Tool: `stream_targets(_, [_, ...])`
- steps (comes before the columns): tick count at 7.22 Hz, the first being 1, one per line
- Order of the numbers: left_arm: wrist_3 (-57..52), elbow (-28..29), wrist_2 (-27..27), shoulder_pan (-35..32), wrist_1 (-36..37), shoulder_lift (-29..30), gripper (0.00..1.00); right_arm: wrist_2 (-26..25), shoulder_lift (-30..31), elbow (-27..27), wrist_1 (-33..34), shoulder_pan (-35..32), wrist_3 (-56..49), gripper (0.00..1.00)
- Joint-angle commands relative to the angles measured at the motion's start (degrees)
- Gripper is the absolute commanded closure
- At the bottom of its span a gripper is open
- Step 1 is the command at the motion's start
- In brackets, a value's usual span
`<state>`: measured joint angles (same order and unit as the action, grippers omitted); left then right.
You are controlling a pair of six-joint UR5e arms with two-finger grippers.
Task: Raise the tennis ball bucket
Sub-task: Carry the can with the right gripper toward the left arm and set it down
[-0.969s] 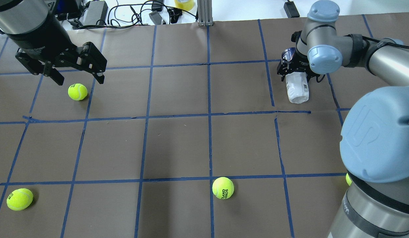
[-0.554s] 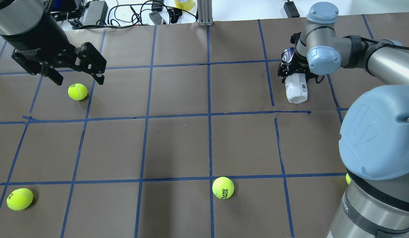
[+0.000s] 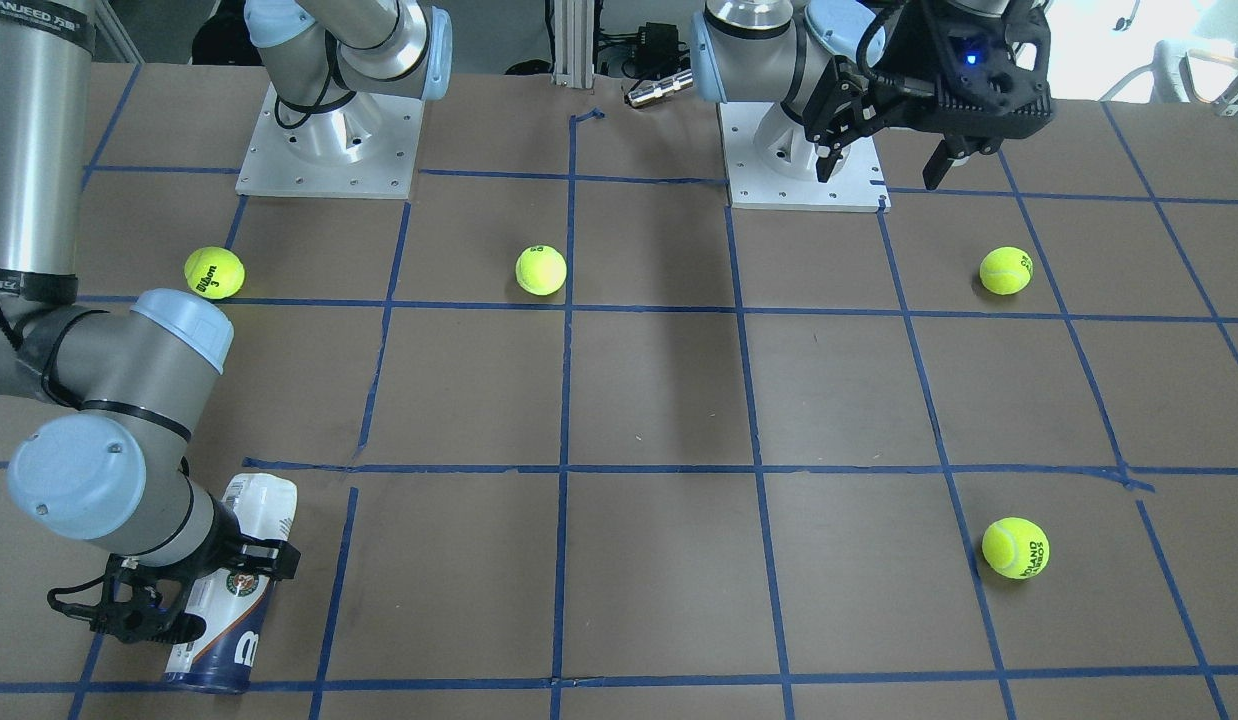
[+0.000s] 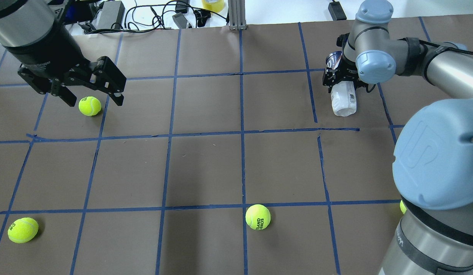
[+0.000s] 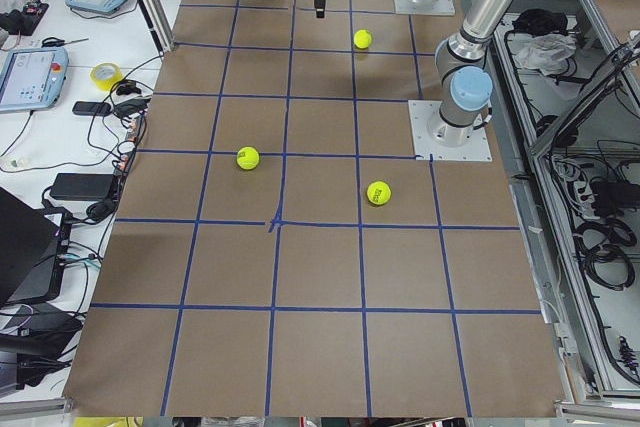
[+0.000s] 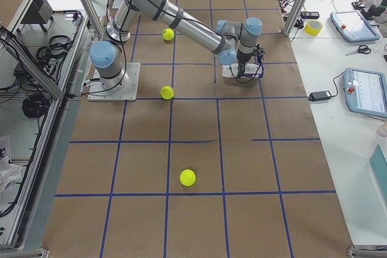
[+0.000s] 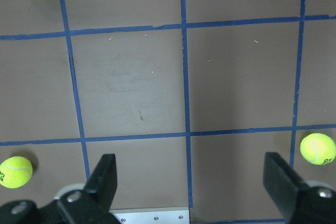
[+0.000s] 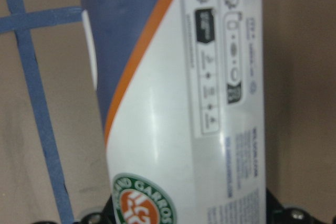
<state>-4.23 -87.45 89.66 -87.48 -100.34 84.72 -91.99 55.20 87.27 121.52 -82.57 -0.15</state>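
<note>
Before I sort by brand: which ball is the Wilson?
The ball by the right arm's base, printed Wilson 3; legible others read Roland Garros.

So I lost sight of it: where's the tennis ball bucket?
Overhead view, upper right: the tennis ball bucket is in the right gripper, near the far edge of the table.

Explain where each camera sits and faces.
Front-facing: across the table, facing the robot; both arms.
Overhead: behind the robot, looking forward, down; both arms.
Exterior left: table's end, looking along it; left arm nearer.
Exterior right: opposite end; right arm nearer.
Left wrist: down past the left gripper.
Right wrist: close on the tennis ball bucket.
Shared: front-facing and overhead show the right gripper around it.
</note>
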Motion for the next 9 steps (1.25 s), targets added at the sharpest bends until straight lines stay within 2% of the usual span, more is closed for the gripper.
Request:
stream_targets(1, [-0.68, -0.18, 0.52, 0.29, -0.30, 0.27, 0.00, 0.06, 0.25, -0.96, -0.32, -0.49, -7.88, 0.23])
stream_targets(2, [-0.69, -0.27, 0.52, 0.38, -0.30, 0.35, 0.00, -0.03, 0.78, -0.96, -0.76, -1.53, -9.76, 0.22])
stream_targets(4, [-0.78, -0.27, 0.43, 0.55, 2.32, 1.05, 0.00, -0.03, 0.78, -1.48, 0.11, -9.06, -15.55, 0.23])
stream_targets(7, [-0.87, -0.18, 0.43, 0.82, 2.51, 1.06, 0.00, -0.03, 0.43, -3.94, 2.12, -17.60, -31.95, 0.24])
stream_targets(9, [-0.95, -1.05, -0.01, 0.82, 5.13, 1.67, 0.00, -1.42, -0.79, -5.52, 3.36, -21.65, -41.82, 0.24])
